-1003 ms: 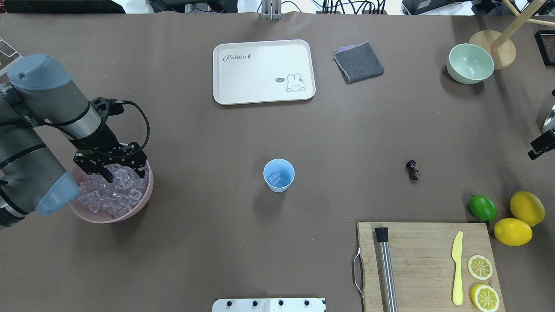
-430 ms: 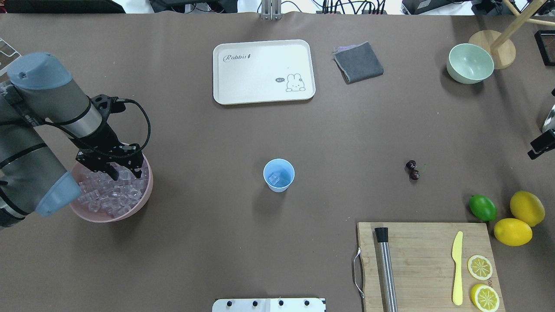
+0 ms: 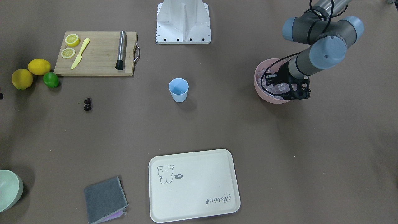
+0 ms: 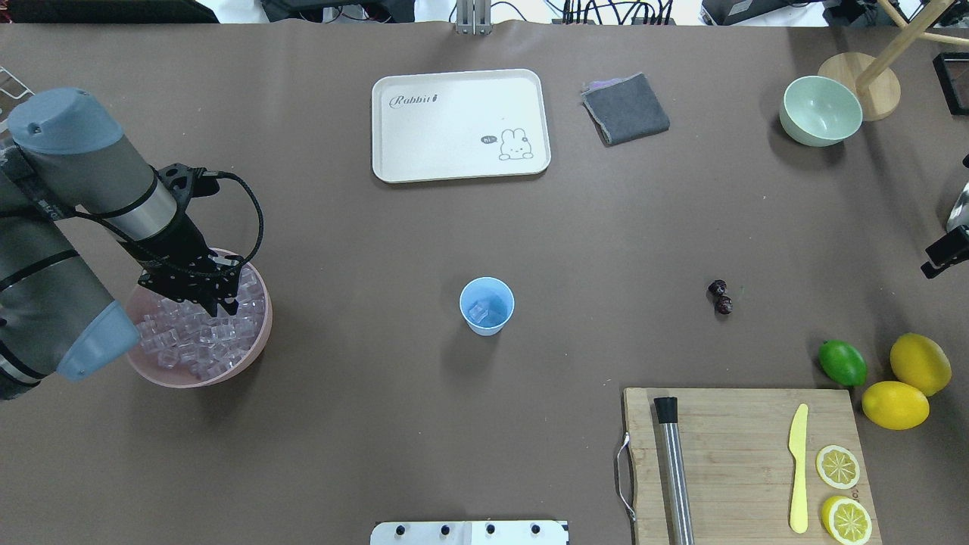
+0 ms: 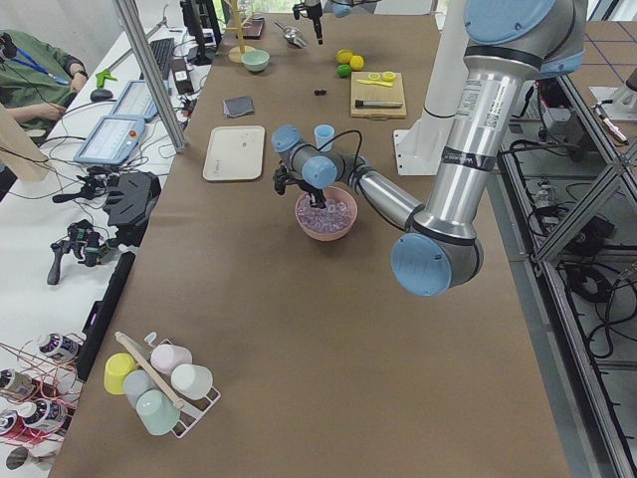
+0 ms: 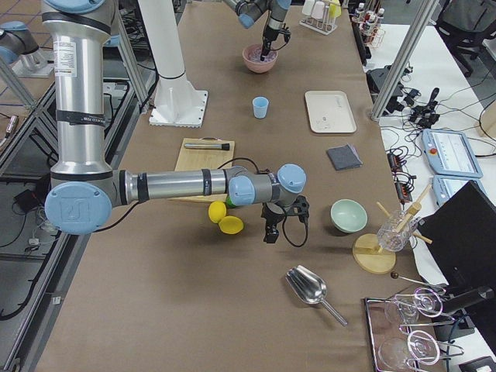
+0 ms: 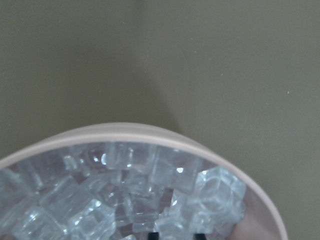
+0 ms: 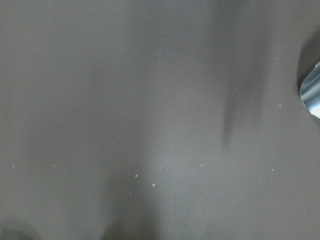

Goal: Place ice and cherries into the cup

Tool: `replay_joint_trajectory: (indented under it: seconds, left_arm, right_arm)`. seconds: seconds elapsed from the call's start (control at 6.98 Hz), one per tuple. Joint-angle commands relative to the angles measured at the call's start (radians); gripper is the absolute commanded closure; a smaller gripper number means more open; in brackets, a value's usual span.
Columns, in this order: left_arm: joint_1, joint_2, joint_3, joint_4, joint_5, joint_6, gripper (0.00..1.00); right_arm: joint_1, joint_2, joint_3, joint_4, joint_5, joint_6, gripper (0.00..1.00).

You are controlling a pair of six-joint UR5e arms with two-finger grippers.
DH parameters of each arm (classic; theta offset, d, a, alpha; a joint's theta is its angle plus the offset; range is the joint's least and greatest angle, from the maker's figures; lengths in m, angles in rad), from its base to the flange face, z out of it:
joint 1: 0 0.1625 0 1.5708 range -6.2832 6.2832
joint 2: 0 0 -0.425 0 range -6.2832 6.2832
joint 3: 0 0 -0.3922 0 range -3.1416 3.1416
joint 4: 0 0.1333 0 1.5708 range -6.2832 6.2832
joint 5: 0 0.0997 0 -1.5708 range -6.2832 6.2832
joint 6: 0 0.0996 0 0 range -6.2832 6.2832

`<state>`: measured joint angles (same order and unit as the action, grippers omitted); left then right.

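The light blue cup (image 4: 487, 305) stands upright mid-table with one cube of ice (image 4: 480, 311) inside. The pink bowl (image 4: 182, 378) at the left holds several more ice cubes (image 4: 198, 344). My left gripper (image 4: 222, 306) reaches down into that bowl with its fingers drawn close together among the cubes. The left wrist view shows the ice (image 7: 125, 190) close up, with only the fingertips at the bottom edge. The cherries (image 4: 721, 297) lie on the table right of the cup. My right gripper (image 6: 270, 235) hangs over bare table far to the right; I cannot tell its state.
A white tray (image 4: 460, 125), a grey cloth (image 4: 626, 108) and a pale green bowl (image 4: 821, 110) sit along the far side. A cutting board (image 4: 746, 462) with a muddler, a knife and lemon slices is front right, beside a lime (image 4: 842, 362) and two lemons.
The left gripper's fingers have drawn together from wide apart in the pink bowl. The cup, the cherries and the right arm stay put.
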<state>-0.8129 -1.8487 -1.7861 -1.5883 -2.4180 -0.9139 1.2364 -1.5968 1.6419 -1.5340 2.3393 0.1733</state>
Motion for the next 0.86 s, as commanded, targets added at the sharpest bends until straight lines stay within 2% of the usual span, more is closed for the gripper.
replay_joint_trajectory:
  seconds: [0.0, 0.14, 0.29, 0.43, 0.57, 0.72]
  left_arm:
    - [-0.002, -0.001, -0.027, 0.034, -0.004, 0.001, 0.91]
    - [-0.003, -0.001, -0.039, 0.05, -0.006, 0.007, 0.91]
    - [-0.018, -0.006, -0.073, 0.136, -0.006, 0.067, 0.91]
    - [-0.067, -0.067, -0.073, 0.268, -0.007, 0.151, 0.91]
    - [-0.104, -0.178, -0.061, 0.406, -0.009, 0.174, 0.91]
    - [-0.117, -0.249, -0.03, 0.46, -0.076, 0.161, 0.91]
  right_arm:
    - [0.0, 0.0, -0.002, 0.0, 0.0, 0.0, 0.0]
    - [0.0, 0.0, -0.002, 0.0, 0.0, -0.001, 0.0]
    - [0.0, 0.0, -0.002, 0.0, 0.0, 0.0, 0.0]
    - [0.0, 0.001, -0.002, 0.0, 0.0, 0.0, 0.0]
    - [0.0, 0.0, 0.001, 0.0, 0.0, 0.0, 0.0]
    - [0.0, 0.001, 0.001, 0.0, 0.0, -0.001, 0.0]
